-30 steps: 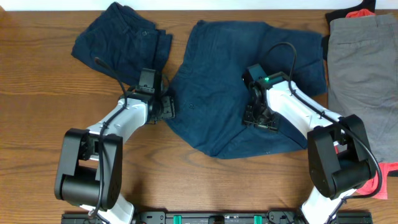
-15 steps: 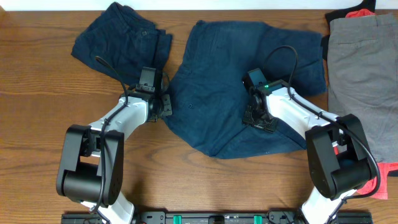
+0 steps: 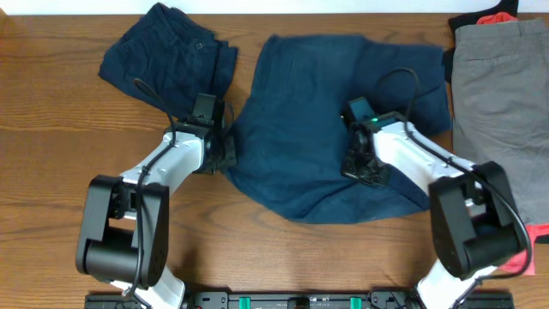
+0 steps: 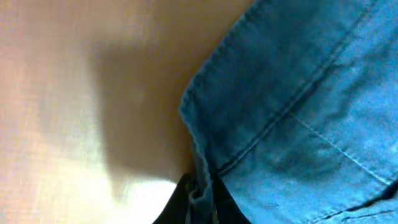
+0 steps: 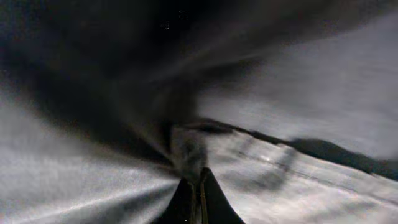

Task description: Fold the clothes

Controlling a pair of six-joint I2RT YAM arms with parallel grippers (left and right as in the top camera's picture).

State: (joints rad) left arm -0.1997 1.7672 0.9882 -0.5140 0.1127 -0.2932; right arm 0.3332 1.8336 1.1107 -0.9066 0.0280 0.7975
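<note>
1. We see the navy shorts (image 3: pixel 317 120) spread at the middle of the counter (image 3: pixel 51 172)
2. Our left hand (image 3: pixel 230 148) is pinched tight on their left edge
3. Our right hand (image 3: pixel 364 167) is clamped on a fold of them, right of middle

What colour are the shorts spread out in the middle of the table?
Dark navy blue shorts; the overhead view shows it best.

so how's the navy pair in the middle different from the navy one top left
The middle pair lies spread out and covers far more area; the top-left pair is bunched into a compact heap. The middle pair is pinched by the left claw and right claw; the top-left pair is touched by neither. Both are dark navy.
</note>
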